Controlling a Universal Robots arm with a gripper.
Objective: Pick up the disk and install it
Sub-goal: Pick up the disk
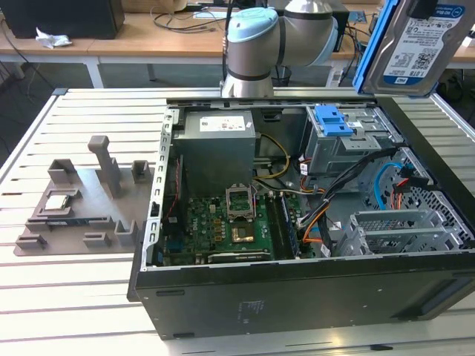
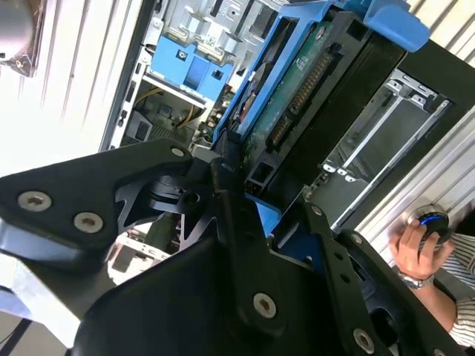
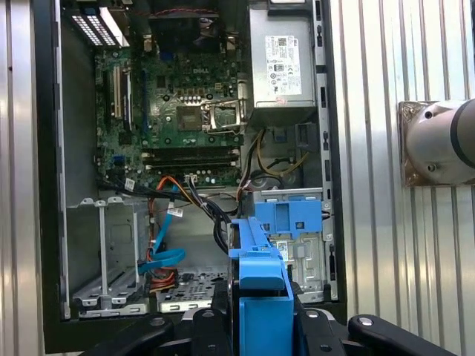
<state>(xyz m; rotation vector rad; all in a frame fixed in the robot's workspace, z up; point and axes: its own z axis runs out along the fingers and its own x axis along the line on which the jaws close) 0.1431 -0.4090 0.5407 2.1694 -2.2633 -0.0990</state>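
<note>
The disk [image 1: 421, 46], a silver drive with a white-and-blue label and blue rails, hangs upright in the air above the far right corner of the open computer case [image 1: 297, 297]. In the second wrist view its green circuit-board side [image 2: 297, 96] faces the camera, and my gripper [image 2: 252, 194] is shut on its lower edge with black fingers [image 2: 226, 185] on either side. The first wrist view looks along its blue rail [image 3: 260, 293], which sits between the gripper's black links [image 3: 261, 326], above the grey drive bay [image 3: 300, 259].
A blue caddy [image 1: 332, 119] sits fixed on the grey drive bay [image 1: 349, 152]. Inside the case are the motherboard [image 1: 223, 222], power supply [image 1: 219, 137] and loose cables [image 1: 386, 182]. A grey fixture plate [image 1: 74, 200] lies at the exterior view's left. A person's hand [image 2: 415, 245] rests beside the case.
</note>
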